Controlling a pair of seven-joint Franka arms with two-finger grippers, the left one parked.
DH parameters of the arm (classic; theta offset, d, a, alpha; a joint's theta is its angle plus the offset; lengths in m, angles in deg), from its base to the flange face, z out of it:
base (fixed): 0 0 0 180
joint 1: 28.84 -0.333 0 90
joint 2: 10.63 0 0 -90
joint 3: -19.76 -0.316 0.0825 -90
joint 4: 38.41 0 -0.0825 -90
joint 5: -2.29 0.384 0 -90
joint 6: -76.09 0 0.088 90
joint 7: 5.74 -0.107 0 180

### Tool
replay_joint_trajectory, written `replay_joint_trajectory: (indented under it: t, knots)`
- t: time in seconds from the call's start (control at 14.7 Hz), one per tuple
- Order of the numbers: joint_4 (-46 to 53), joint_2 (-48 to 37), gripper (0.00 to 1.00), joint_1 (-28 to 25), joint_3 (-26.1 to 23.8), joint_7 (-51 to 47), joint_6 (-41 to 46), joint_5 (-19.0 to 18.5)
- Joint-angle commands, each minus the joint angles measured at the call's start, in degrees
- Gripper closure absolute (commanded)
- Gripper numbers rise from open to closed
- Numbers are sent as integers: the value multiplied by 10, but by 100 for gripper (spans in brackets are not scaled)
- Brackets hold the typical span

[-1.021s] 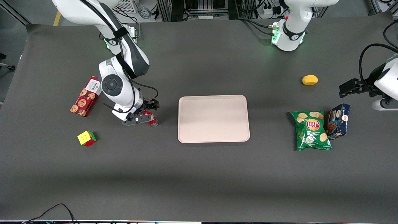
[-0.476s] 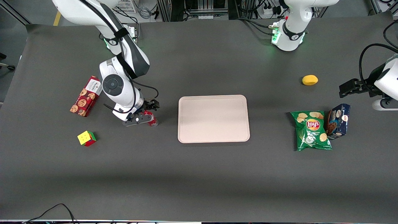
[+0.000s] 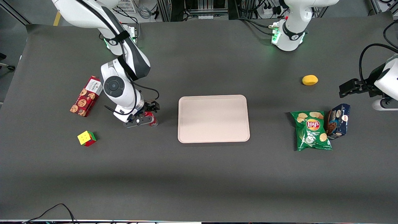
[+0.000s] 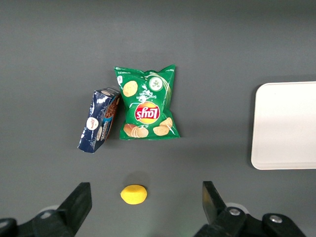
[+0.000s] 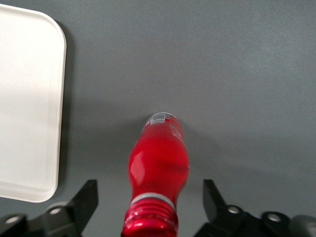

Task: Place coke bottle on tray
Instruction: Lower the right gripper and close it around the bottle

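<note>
Layout about the working gripper (image 3: 148, 115).
Coke bottle (image 5: 158, 173) stands on the table (image 3: 199, 174) between the spread fingers, neither touching it; tray (image 3: 213, 119) lies near, toward the parked arm's end; cookie box (image 3: 86, 96) and cube (image 3: 86, 138) lie toward the working arm's end.

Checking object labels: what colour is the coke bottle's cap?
Red, like the coke bottle under the gripper; clearest in the right wrist view.

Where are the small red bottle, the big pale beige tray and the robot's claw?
small red coke bottle (image 5: 159, 163): right wrist view, on its red body.
large pale beige tray (image 3: 213, 118): front view, on its bare flat floor.
gripper (image 5: 148, 207): right wrist view, open, fingers either side of the bottle's neck.
</note>
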Motion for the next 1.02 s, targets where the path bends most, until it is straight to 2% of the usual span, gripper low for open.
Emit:
replay_joint_trajectory:
  t: [0.0, 0.14, 0.2, 0.48, 0.75, 0.95]
  knots:
    - [-3, 0, 52, 3, 0, 20, -3, -9]
    - [-2, -4, 90, 3, 0, 19, 6, -8]
    - [-1, -6, 100, 2, 0, 19, 8, -8]
    - [21, -16, 100, 2, 0, 19, 37, -8]
    - [181, -13, 100, 2, 0, 11, 232, -7]
    - [273, -19, 100, -2, 0, 11, 317, -3]
